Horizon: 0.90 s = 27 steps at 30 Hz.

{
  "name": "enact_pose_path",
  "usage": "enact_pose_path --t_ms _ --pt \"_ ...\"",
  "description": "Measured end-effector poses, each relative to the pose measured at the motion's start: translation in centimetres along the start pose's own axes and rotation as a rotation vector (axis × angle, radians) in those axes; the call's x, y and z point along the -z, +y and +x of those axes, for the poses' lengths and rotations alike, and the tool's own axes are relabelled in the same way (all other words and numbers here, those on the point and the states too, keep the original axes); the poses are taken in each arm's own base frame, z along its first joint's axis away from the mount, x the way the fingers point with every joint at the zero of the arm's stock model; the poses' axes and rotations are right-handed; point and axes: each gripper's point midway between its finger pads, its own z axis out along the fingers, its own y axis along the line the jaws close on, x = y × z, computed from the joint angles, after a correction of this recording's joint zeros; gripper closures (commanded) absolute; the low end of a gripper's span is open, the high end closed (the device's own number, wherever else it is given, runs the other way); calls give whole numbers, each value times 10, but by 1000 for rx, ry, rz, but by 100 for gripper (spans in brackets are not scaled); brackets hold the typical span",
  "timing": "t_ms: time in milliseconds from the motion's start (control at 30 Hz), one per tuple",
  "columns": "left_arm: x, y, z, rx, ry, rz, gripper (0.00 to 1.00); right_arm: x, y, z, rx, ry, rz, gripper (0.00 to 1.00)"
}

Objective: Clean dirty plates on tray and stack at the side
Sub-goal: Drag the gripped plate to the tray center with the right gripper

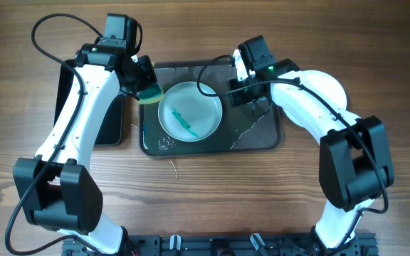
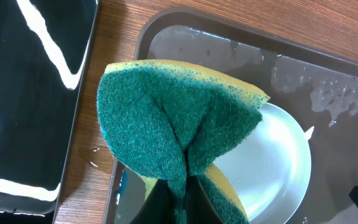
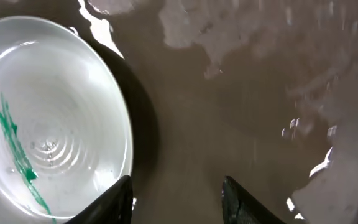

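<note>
One white plate with a teal smear lies on the left part of the dark grey tray. It also shows in the left wrist view and the right wrist view. My left gripper is shut on a folded green and yellow sponge, held above the plate's far left rim. My right gripper is open and empty, just right of the plate above the wet tray floor; it also shows overhead. More white plates are in view right of the tray, partly under my right arm.
A smaller, deeper black tray lies left of the grey tray, partly under my left arm; it also shows in the left wrist view. Water and foam patches lie on the grey tray's right half. Wooden table all round.
</note>
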Motion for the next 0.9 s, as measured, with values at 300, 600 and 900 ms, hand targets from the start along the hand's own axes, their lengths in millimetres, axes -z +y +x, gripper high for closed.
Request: enact_pose_path --t_ms 300,600,900 --pt "0 0 0 0 -1 0 96 -27 15 -21 129 39 -97 63" --pt "0 0 -1 0 -4 2 96 -60 22 0 152 119 -179 73" --pt "0 0 -1 0 -3 2 96 -61 29 3 137 129 -196 96"
